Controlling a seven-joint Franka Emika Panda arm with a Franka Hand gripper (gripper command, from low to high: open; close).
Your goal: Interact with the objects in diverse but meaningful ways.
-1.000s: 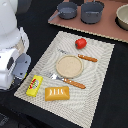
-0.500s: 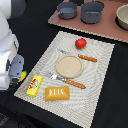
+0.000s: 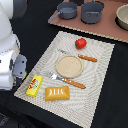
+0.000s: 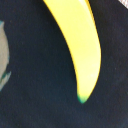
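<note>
A yellow banana fills the wrist view, lying on a dark surface with its green tip close to the camera. Only a small piece of it shows in the exterior view. On the striped placemat lie a red tomato-like fruit, a small yellow box and an orange ridged bread-like block. My white arm stands at the exterior view's left, its grey wrist end beside the mat's edge near the yellow box. My gripper's fingers are hidden in the wrist view, but their ends show in the exterior view.
A tan plate sits mid-mat, with an orange-handled fork and knife on either side of it. Two grey pots and a bowl stand on a brown board at the back.
My arm has shifted slightly toward the exterior view's left. The objects on the mat have not moved.
</note>
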